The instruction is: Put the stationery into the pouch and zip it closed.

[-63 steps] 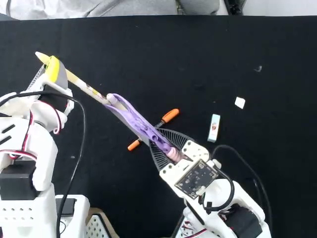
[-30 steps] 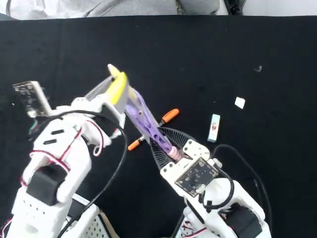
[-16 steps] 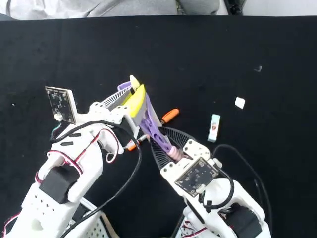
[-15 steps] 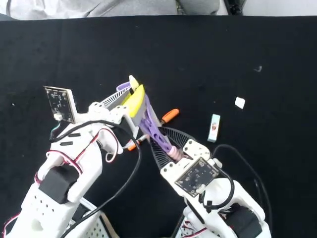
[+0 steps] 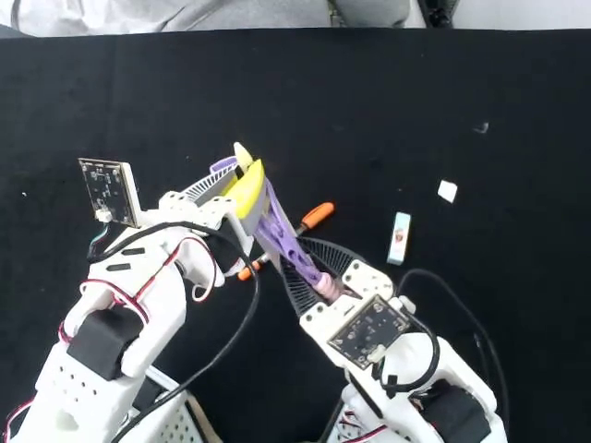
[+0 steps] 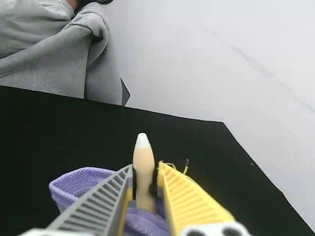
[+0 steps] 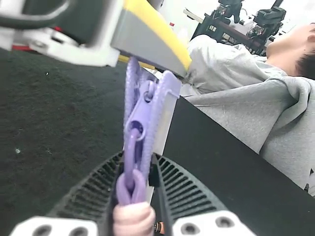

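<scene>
Over the desk (image 5: 443, 92), a soft purple pouch (image 5: 277, 229) reaching from one hand to the other; looks limp and light, so best gripped at a seam or the zip end. Right hand (image 7: 138, 164) clamped on that zip end. Left hand (image 6: 146, 169) slightly open around a stiff, slim pencil (image 6: 142, 152), its tip poking out past the hand, pouch mouth just beneath. Orange marker (image 5: 317, 214) lying near the right hand

The orange pen (image 5: 319, 214) lies half hidden beneath the purple pouch (image 5: 282, 238).
</scene>
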`<state>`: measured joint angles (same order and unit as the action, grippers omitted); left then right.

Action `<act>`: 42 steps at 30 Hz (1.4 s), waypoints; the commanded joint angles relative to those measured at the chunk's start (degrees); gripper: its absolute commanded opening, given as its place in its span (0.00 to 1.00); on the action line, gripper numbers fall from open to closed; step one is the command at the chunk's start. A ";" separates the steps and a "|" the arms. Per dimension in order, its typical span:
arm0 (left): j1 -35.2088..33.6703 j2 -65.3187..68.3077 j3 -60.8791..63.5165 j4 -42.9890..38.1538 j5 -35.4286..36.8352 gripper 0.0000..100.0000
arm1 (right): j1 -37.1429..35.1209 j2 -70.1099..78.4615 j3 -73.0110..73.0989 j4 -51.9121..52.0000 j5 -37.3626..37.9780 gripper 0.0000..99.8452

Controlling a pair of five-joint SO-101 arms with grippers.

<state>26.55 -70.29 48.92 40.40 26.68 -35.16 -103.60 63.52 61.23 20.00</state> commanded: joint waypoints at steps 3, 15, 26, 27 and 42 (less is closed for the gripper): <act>1.10 0.09 0.40 0.53 -0.62 0.14 | -0.70 -8.40 -6.55 -0.18 1.32 0.01; 0.75 0.00 -1.89 0.88 -0.62 0.21 | -0.70 -8.40 -6.64 -0.18 1.23 0.01; -4.53 0.00 -12.88 1.23 -0.62 0.21 | -0.70 -8.40 -6.64 -0.18 1.23 0.01; -4.97 0.00 -14.37 2.20 -0.62 0.21 | -0.70 -8.40 -6.64 -0.18 1.23 0.01; -35.91 0.53 -38.73 9.41 -3.87 0.21 | -0.70 -8.40 -7.52 -0.88 1.32 0.01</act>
<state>-0.44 -70.37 13.14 49.01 23.25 -35.43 -103.60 60.26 61.23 20.53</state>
